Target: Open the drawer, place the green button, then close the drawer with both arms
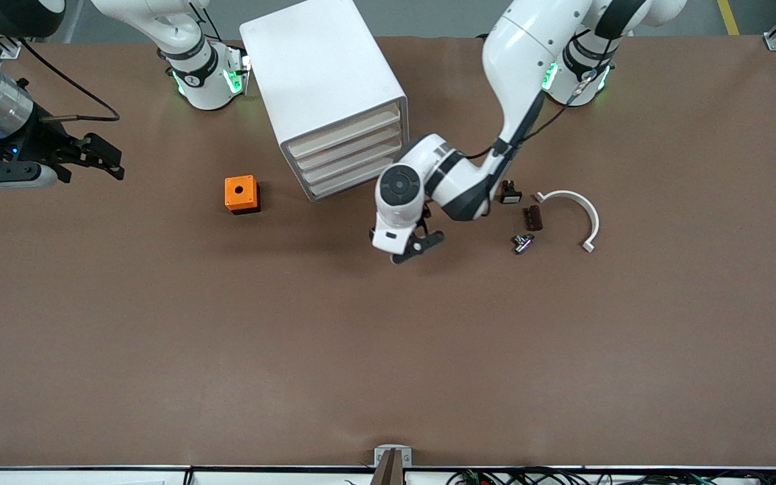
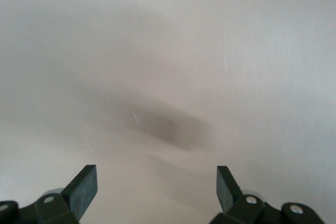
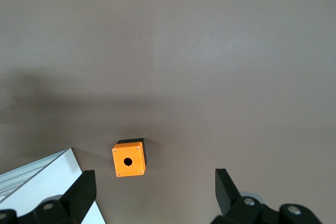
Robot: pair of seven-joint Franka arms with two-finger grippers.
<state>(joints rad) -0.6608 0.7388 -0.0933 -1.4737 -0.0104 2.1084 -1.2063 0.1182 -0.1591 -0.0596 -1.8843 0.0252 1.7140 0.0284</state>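
White cabinet point(image 1: 324, 87) drawers read closed. I see the button point(image 1: 523, 243) near the left arm's end. Left gripper point(image 1: 422, 244) hovers before the cabinet, fingers wide; right gripper point(image 1: 95, 158) waits, wide.

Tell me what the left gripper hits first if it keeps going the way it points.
Probably only the bare table: the open left gripper points down at brown surface near the cabinet, with nothing between its fingers.

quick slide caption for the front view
Left claw open over the table by the closed cabinet; right claw open, waiting; button untouched.
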